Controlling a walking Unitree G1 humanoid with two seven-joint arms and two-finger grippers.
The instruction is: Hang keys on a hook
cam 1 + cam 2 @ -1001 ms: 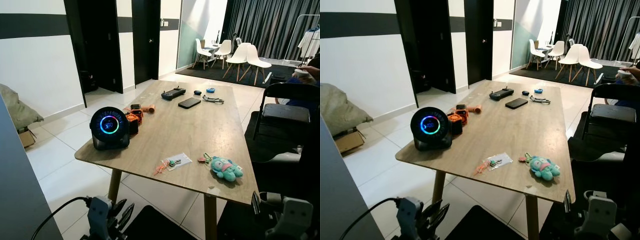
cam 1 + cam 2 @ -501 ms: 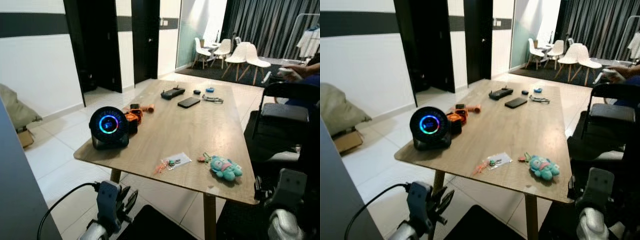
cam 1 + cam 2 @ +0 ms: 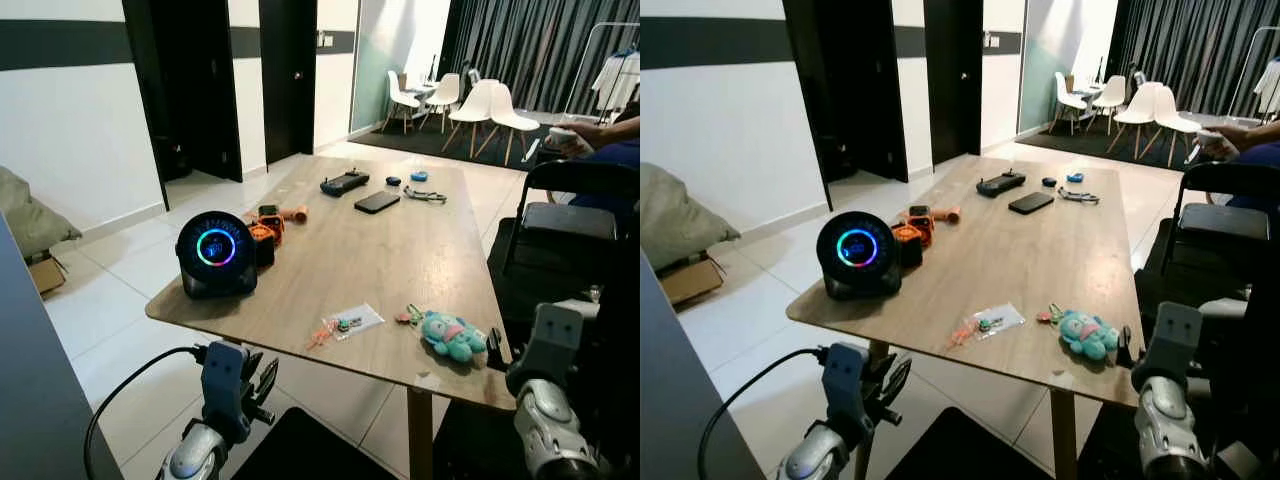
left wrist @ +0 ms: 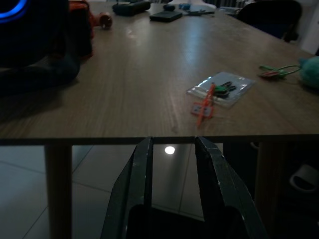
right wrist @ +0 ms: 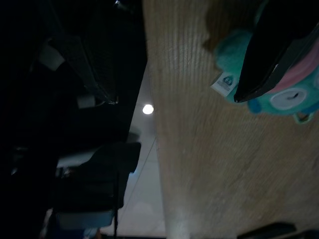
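Note:
A teal plush keychain (image 3: 452, 336) lies near the front right of the wooden table (image 3: 400, 250), with its keys (image 3: 408, 317) on a green ring just left of it. A second small key set with an orange tag (image 3: 340, 325) rests on a clear plastic bag near the front edge. My right gripper (image 3: 493, 347) is raised at the table's front right edge, close beside the plush, which the right wrist view sees as a teal plush keychain (image 5: 234, 74). My left gripper (image 4: 172, 144) hangs open and holds nothing, below and in front of the table's edge.
On the table's left stand a round black device with a glowing ring (image 3: 216, 252) and orange toys (image 3: 265, 232). A phone (image 3: 377, 202) and a controller (image 3: 345, 184) lie at the far end. A black chair (image 3: 565, 215) and a seated person (image 3: 600, 135) are to the right.
Both arms have moved. My right gripper has moved forward to the table's front right edge beside the plush. The camera has shifted a little.

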